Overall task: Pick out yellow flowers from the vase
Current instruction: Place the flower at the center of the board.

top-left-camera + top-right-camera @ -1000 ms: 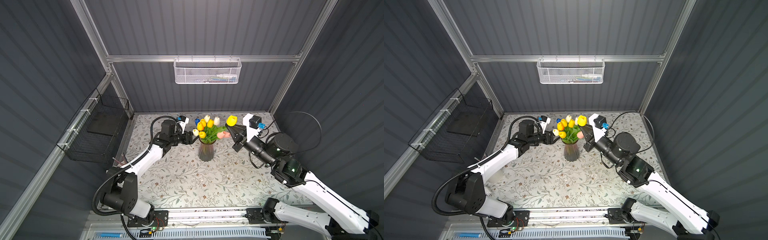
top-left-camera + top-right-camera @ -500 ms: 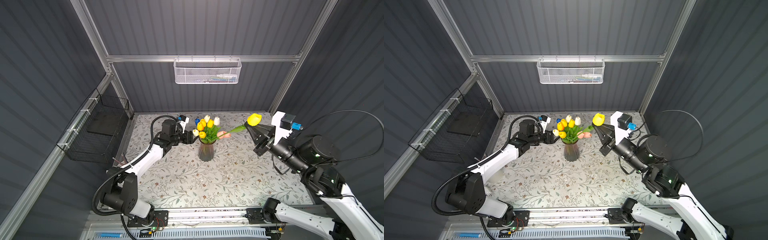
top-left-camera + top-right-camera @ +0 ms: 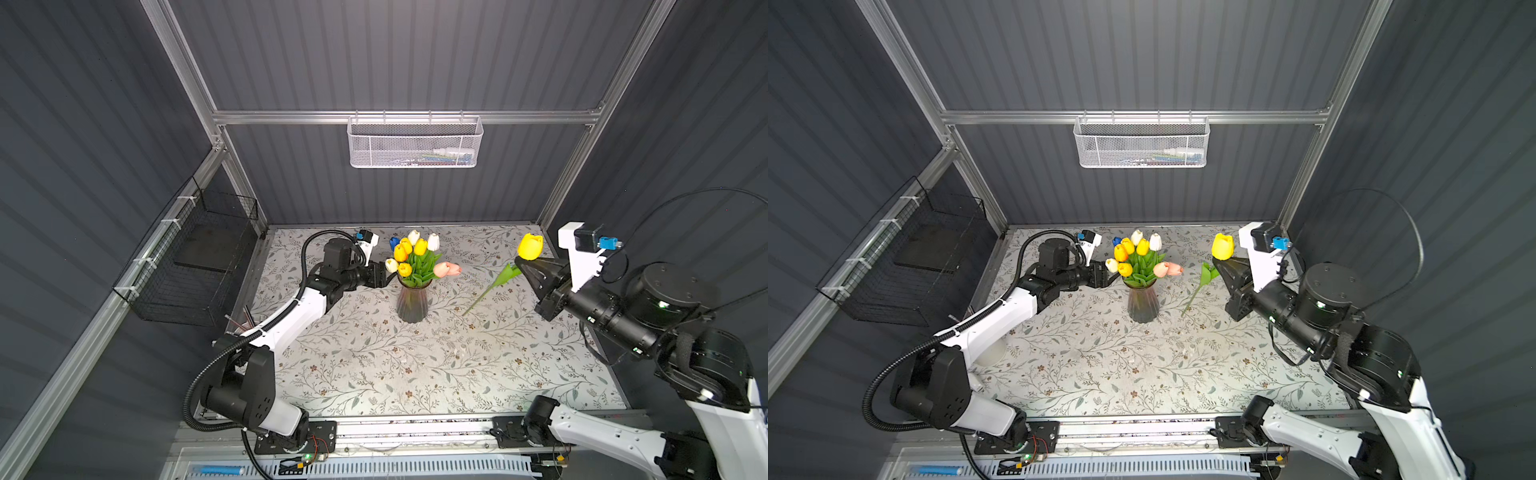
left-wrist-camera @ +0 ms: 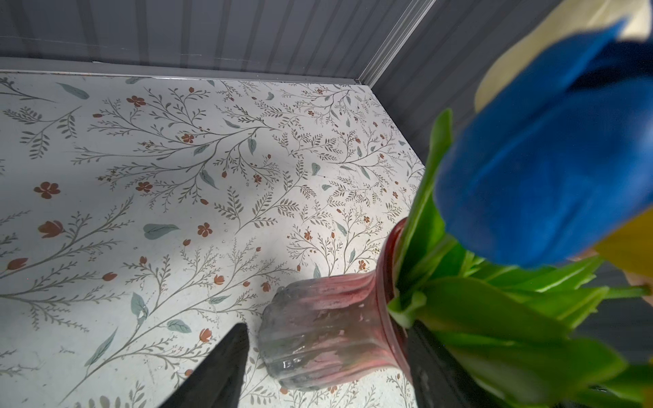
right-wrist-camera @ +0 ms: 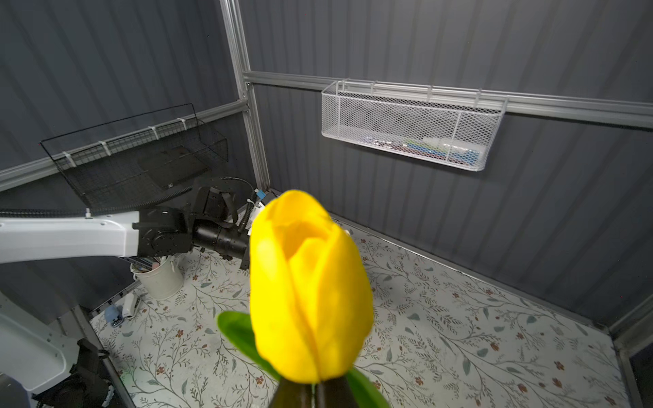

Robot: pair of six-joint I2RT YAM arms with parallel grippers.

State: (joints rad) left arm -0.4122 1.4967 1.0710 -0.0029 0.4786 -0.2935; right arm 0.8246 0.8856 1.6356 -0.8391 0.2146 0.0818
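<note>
Bright overhead light glares on the desk (image 3: 365, 390) near its front edge — the blue tulip (image 4: 547, 169) is blurred, the walls (image 3: 415, 62) dim.

A ribbed, smoky translucent glass vase (image 3: 411, 305), narrow at the neck, stands upright near the middle of the floral tabletop (image 3: 374, 365). Four yellow tulips (image 3: 420, 247), one tinged orange, rise from it with closed egg-shaped heads and green leaves. A fifth yellow tulip (image 3: 530, 246) is out of it, well to one side in the air. The right gripper (image 3: 524, 266) pinches it just under the head, and its thin stem slants down toward the table.
</note>
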